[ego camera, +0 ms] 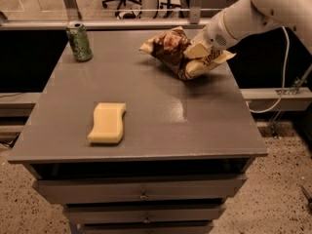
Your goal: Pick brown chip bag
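- The grasp looks made: the gripper (194,53) sits at the far right corner of the grey table (161,111), clamped on the brown chip bag (170,50). One cream-coloured finger (197,49) lies pressed across the bag's upper face, and the other is hidden behind the foil.
- From where I stand, the step in hand is the lift. The bag hangs tilted, its left end cocked up and its lower right corner close over the tabletop. I cannot say for sure whether that corner touches the surface.
- The bag crumples around the gripper, which has it near the right-hand end. Most of the dark brown body sticks out to the left of the jaws, and the lettered pale end pokes out to the right, below the wrist.
- The white arm (253,13) reaches in from the upper right, above the table's back edge.
- I reckon the next move calls for a straight, steady rise with the grip held firm. Foil that crinkly could slide between the fingers, and the long free end may swing.
- The path up looks easy. The pale yellow sponge (107,123) lies well apart near the front left, and the green can (79,42) stands upright at the far left corner.
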Controlling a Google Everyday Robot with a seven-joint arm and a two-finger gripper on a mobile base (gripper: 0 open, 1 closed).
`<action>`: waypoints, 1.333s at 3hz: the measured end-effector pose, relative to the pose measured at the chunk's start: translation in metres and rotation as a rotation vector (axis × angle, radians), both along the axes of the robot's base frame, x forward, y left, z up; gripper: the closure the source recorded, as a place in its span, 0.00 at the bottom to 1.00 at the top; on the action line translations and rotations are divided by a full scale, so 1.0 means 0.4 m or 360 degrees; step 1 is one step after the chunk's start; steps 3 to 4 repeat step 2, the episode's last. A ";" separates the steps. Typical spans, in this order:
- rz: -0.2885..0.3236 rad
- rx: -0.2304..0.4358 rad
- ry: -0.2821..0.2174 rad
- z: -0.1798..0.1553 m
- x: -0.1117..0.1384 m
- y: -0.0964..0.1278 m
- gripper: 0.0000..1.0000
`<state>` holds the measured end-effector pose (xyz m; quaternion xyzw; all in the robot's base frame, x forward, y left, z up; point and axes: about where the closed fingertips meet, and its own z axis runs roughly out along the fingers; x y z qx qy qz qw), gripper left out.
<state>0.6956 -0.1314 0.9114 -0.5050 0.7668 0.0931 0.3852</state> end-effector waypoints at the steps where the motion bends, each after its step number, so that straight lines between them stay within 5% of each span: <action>1: 0.0121 0.0163 -0.0176 0.149 -0.068 0.028 1.00; 2: 0.0186 0.0345 -0.0329 0.270 -0.125 0.045 1.00; 4: 0.0186 0.0345 -0.0329 0.270 -0.125 0.045 1.00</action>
